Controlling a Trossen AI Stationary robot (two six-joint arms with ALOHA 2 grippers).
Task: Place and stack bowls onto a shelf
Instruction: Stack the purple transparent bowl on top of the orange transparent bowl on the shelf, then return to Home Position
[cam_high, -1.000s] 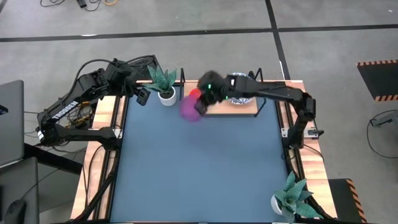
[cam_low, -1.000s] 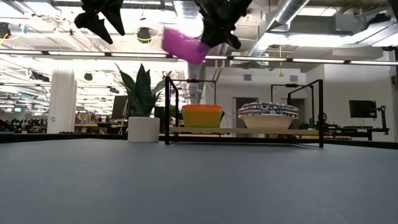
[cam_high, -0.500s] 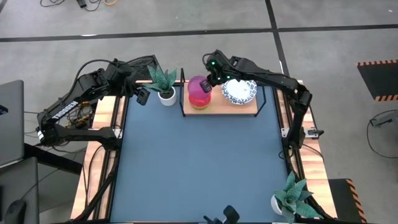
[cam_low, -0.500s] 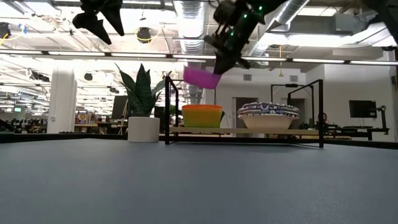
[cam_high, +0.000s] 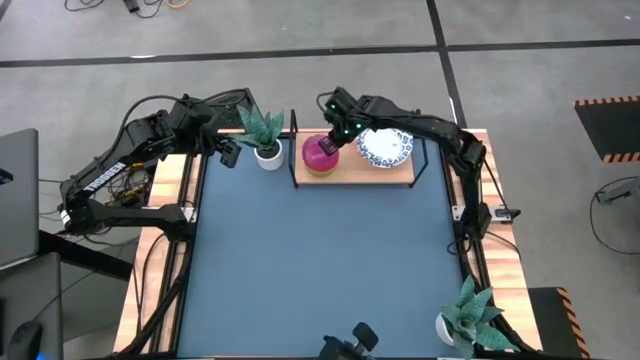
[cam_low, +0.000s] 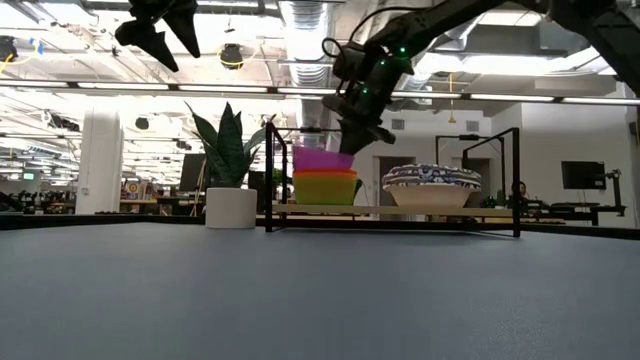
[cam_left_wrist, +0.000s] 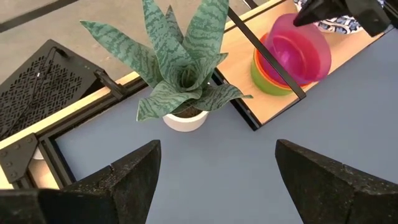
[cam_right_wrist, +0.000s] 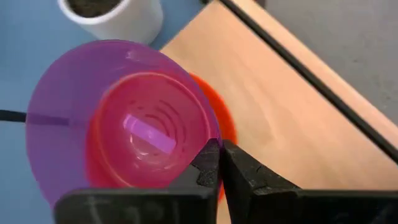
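A purple bowl (cam_high: 319, 153) sits on top of a stack of small coloured bowls (cam_low: 325, 187) at the left end of the wooden shelf (cam_high: 370, 175). My right gripper (cam_right_wrist: 219, 146) is shut on the purple bowl's rim, above the stack. A stack of white bowls with blue patterns (cam_high: 385, 147) rests on the shelf's right part. My left gripper (cam_left_wrist: 217, 186) hangs open and empty above the table's far left corner, near a potted plant (cam_left_wrist: 180, 74). My right gripper pinches the purple bowl's rim (cam_right_wrist: 210, 138) on the side toward the white bowls, one finger (cam_right_wrist: 205, 171) inside the bowl and one outside. The fingers slant down from above and from the right. The bowl is still tilted, partly lowered into the red bowl (cam_right_wrist: 225, 127) beneath it.
The shelf's thin black frame (cam_low: 270, 175) rises at its corners and a black bar crosses beside the stack (cam_left_wrist: 267, 59). The plant's white pot (cam_high: 268, 155) stands just left of the shelf. A second plant (cam_high: 465, 318) stands at the near right corner. Open blue tabletop (cam_high: 320, 260) lies nearer.
My right gripper has carried the purple bowl from in front of the shelf's left end toward the far edge and down onto the stack of coloured bowls. The bowl went from tilted in the air to resting, still tilted, in the top of the stack. The gripper stayed shut on the rim.
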